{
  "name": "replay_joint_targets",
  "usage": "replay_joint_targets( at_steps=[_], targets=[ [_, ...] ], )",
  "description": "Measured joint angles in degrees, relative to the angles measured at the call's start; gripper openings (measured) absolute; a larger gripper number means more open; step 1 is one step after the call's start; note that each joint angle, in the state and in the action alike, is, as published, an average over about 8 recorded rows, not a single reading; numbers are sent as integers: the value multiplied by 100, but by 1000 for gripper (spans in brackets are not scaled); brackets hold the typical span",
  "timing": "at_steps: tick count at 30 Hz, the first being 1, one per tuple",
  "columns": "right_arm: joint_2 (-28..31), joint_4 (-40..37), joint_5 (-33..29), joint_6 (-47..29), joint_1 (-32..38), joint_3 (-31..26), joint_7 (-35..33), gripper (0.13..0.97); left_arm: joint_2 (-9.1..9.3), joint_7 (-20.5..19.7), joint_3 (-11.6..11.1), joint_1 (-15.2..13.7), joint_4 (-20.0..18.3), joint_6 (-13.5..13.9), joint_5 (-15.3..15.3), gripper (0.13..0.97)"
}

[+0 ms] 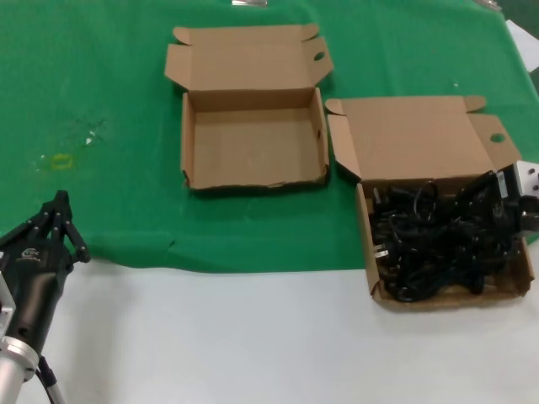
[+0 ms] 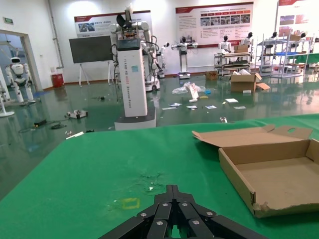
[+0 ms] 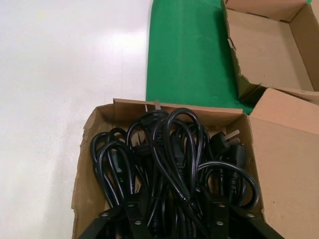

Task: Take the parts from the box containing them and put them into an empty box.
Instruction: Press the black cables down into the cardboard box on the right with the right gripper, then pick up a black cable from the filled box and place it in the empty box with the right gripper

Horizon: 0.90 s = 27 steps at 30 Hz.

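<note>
One box (image 1: 446, 210) holds cables (image 1: 442, 240); other box (image 1: 253, 139) bare.

black cables (image 1: 446, 240), brown boxes (image 1: 253, 139)

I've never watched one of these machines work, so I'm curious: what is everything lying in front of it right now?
Empty box: one, brown cardboard, lid open, on the green cloth, middle of the table.
Full box: one, brown cardboard, lid open, to the robot's right, straddling the cloth's front edge.
Power cords: a tangled heap, count unclear, black, with plugs, filling the full box.
Green cloth: one, covering the far part of the table.
White tabletop: bare strip nearest the robot.
Yellow mark: one, on the cloth, robot's left.
Left tool: one, black, fingers together, at the cloth's near left edge, holding nothing.
Right tool: one, black, fingers spread, right over the cords.
</note>
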Motion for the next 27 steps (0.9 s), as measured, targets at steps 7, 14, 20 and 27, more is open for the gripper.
replay_joint_targets(
  at_steps=[7, 14, 20, 27],
  targets=[
    [-42, -45, -14, 18, 69, 36, 35, 378, 0, 0, 0, 0, 0, 0, 0, 144],
    [-47, -15, -35, 20, 94, 52, 78, 318, 0, 0, 0, 0, 0, 0, 0, 144],
    [0, 81, -37, 8, 31, 69, 142, 237, 0, 0, 0, 0, 0, 0, 0, 144],
    [174, 471, -11, -129, -37, 117, 436, 218, 0, 0, 0, 0, 0, 0, 0, 144]
  ],
)
